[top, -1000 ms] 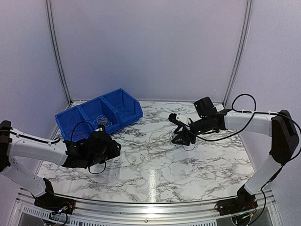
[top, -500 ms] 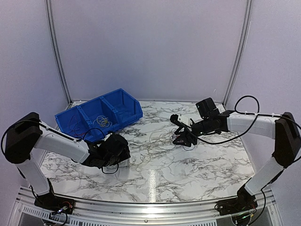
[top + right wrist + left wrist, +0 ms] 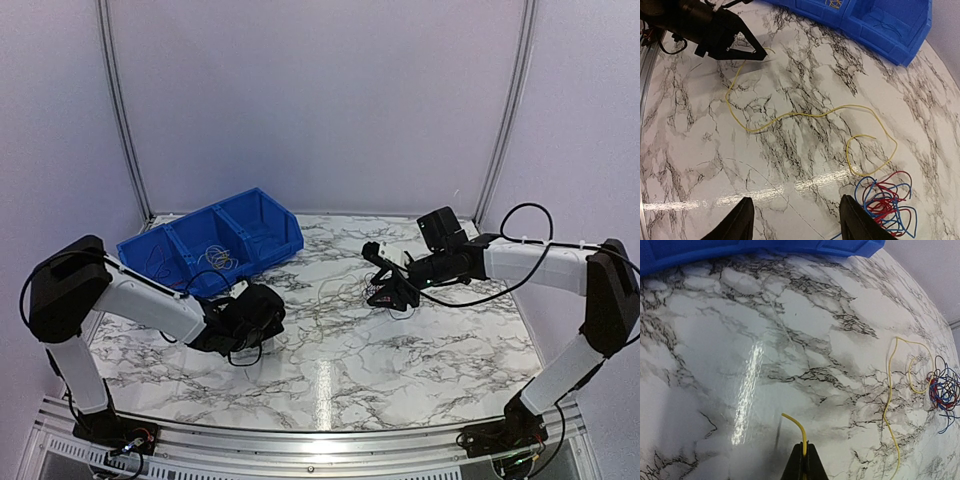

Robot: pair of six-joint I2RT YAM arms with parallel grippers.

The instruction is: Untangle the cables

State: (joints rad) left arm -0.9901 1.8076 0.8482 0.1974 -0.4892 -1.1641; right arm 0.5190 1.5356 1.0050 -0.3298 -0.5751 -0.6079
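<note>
Trailing in slack S-curves across the middle of the table, a single yellow wire [image 3: 805, 115] ends in a small loop touching the red and blue bundle [image 3: 887, 202]. Its free end is pinched in the left gripper [image 3: 804, 467], whose jaws are closed tight on it. Over the last second that gripper has swept rightward from beside the blue bin [image 3: 880, 25] toward the centre. The right gripper [image 3: 796, 205] has barely shifted. It hovers low with jaws spread wide and nothing in them, the knot just beside one finger rather than squarely between them. I judge the yellow strand nearly free of the tangle, though the bundle looks unpinned and might drag along under a pull. The wires are hair-thin, limp and plastic-coated, springing into loose coils. The marble-patterned table [image 3: 715, 340] is hard, smooth and glossy, with a streak of glare. The bin is rigid moulded plastic, partitioned, with a few strands showing inside.
</note>
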